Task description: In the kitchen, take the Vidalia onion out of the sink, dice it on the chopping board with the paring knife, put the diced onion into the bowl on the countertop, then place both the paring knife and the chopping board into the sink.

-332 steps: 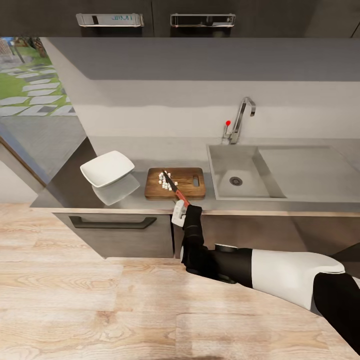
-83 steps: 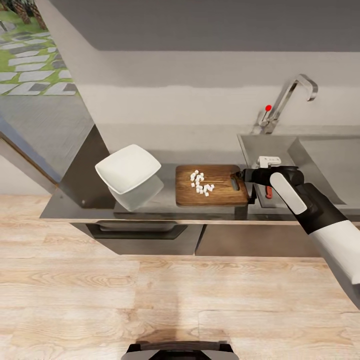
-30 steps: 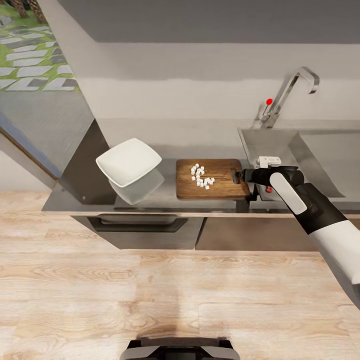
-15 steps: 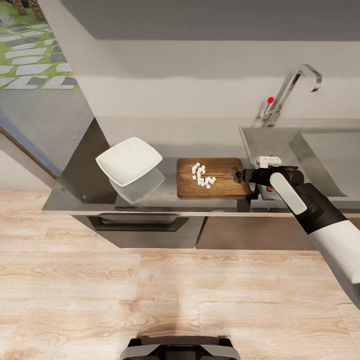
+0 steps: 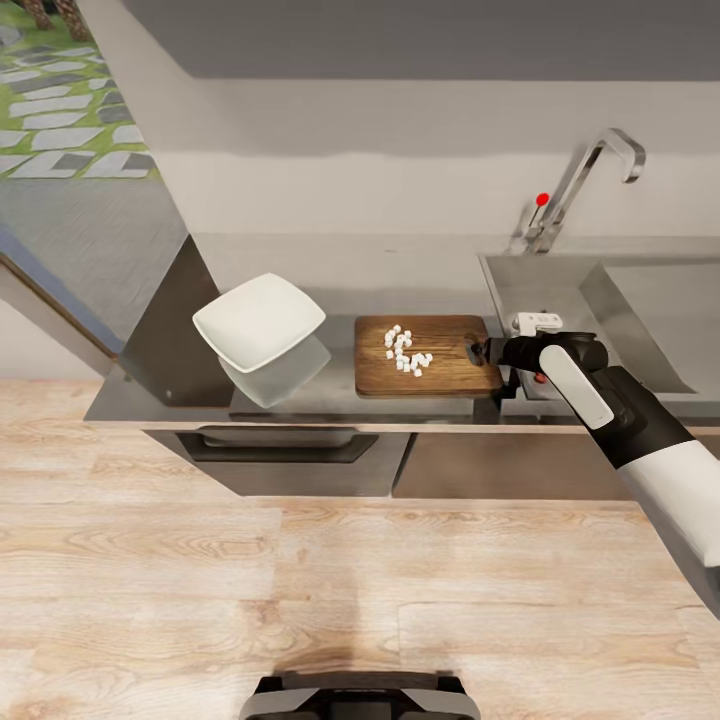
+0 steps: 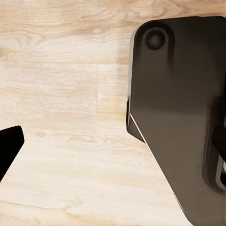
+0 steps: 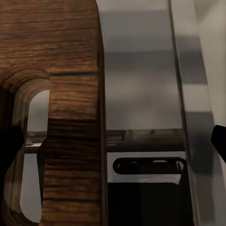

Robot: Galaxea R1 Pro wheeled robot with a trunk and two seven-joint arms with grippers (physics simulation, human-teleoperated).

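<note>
Where the right arm reached across the bench point(image 5: 330, 405), right tool point(image 5: 478, 352) seen at the slot-handle end of the board point(image 5: 440, 375), open, fingers apart on either side of that edge. Board flat on bench just left of the sink point(image 5: 520, 285), white onion dice point(image 5: 405, 352) heaped on its left half. Bowl point(image 5: 258, 321) tilted, left of board, apart from it. Red bit of knife point(image 5: 539, 378) glimpsed under the arm at the sink. Left tool: open and empty.
</note>
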